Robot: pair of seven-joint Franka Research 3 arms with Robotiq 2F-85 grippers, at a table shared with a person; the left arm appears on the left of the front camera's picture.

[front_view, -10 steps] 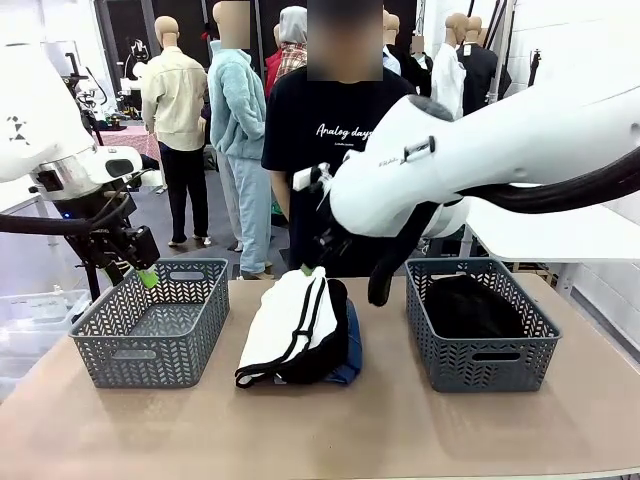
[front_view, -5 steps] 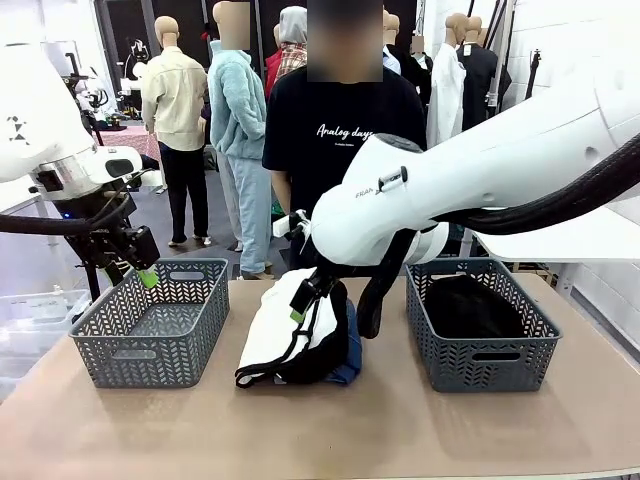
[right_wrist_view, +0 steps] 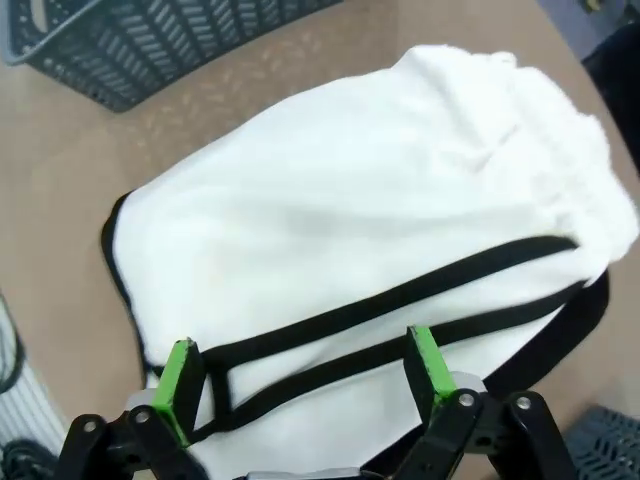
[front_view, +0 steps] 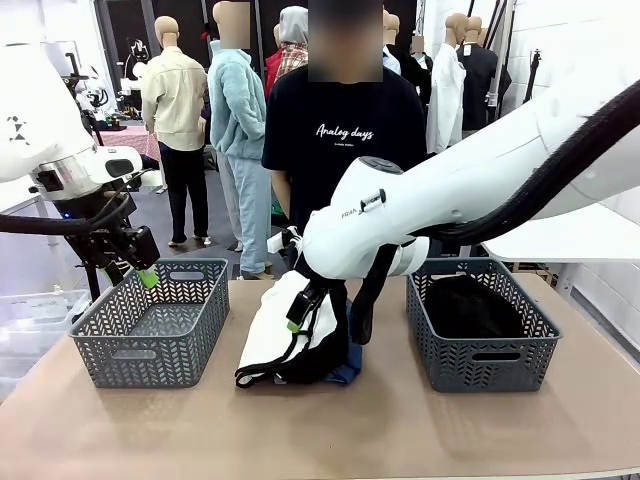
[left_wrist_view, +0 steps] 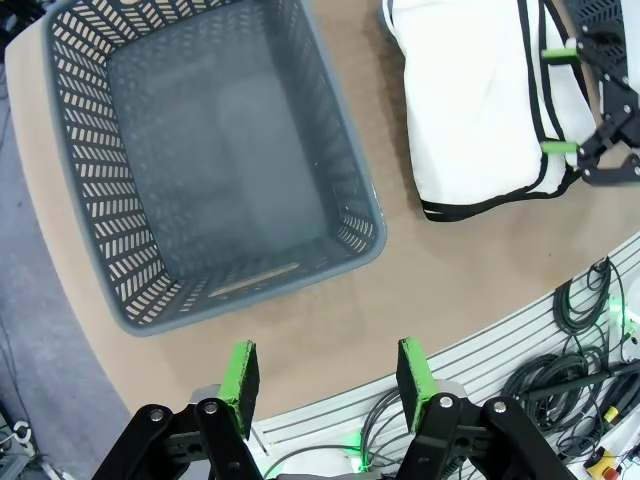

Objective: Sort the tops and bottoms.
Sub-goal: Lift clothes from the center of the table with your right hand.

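White top (front_view: 283,325) lies uppermost, so right fingers (right_wrist_view: 182,378) straddle it, spread wide, nothing gripped yet. Left fingers (left_wrist_view: 242,375) hang apart and empty by left basket (front_view: 150,335), clear of the reach.

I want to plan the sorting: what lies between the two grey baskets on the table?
Front view: the white top lies there, over a black garment and blue jeans, with the open right pincer just above it.

We are in a robot lab: cables (left_wrist_view: 575,305) at four o'clock, a white workbench (front_view: 580,240) at three o'clock.
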